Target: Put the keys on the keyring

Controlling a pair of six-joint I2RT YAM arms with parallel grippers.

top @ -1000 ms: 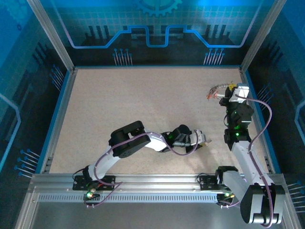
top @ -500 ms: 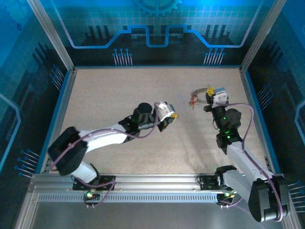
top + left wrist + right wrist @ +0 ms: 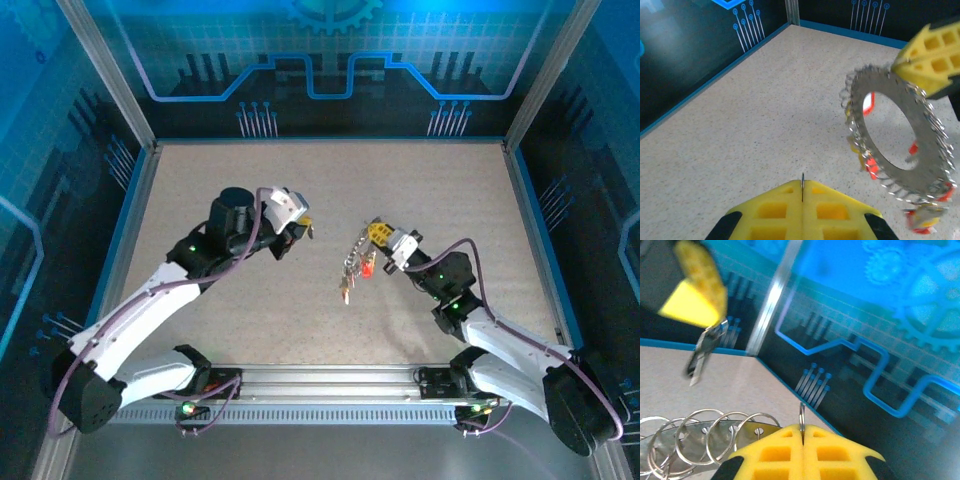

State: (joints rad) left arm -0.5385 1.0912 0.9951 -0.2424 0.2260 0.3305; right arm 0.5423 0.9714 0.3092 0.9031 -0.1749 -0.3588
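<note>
From above, your left gripper (image 3: 302,224) pinches 1 key (image 3: 311,232) in the air. Your right gripper (image 3: 374,236) holds the keyring (image 3: 352,266) near it, apart, with other keys (image 3: 344,288) already strung.

Left wrist: fingers (image 3: 835,212) are pressed on a thin metal edge, the keyring ahead.

Right wrist: fingers (image 3: 832,445) clamp a ring.

I judge that key not yet threaded.

Bright even light, blue cast, blurred wrist-view foregrounds

We've swung left gripper (image 3: 303,226) with its key (image 3: 702,353) up and leftward; right gripper (image 3: 380,235) carried keyring (image 3: 352,268) from far-right corner to centre.
</note>
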